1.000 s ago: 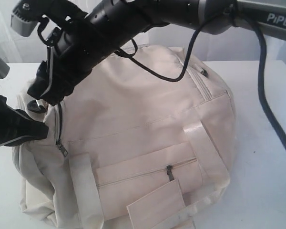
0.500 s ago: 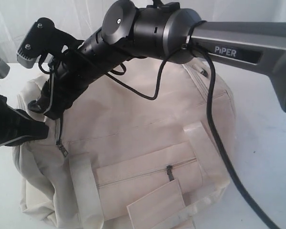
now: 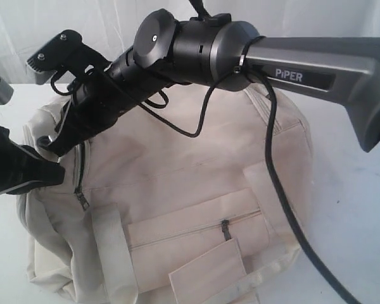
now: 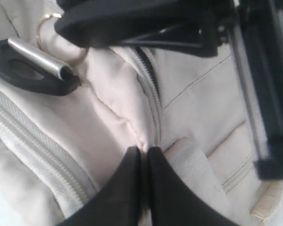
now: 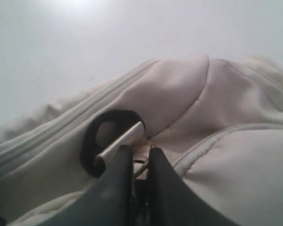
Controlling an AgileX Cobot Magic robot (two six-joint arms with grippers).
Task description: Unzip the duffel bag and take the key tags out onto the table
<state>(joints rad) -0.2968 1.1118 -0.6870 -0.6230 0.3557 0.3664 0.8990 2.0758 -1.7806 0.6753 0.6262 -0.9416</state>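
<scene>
The cream duffel bag lies on the white table. At the bag's left end my left gripper is shut, and in the left wrist view its black fingers pinch a fold of cream fabric beside the main zip. My right gripper reaches across to that same end. It is shut on a small metal zip pull, right next to a black clip with a metal bar. A short stretch of zip gapes dark down to a second pull. The key tags are hidden.
The front pocket zip is closed, with cream webbing straps either side. The right arm's black cable hangs across the bag. A white curtain stands behind the table.
The right arm has swung lower and further left across the bag, and its gripper has dropped slightly onto the bag's left end. Left gripper and bag have stayed put.
</scene>
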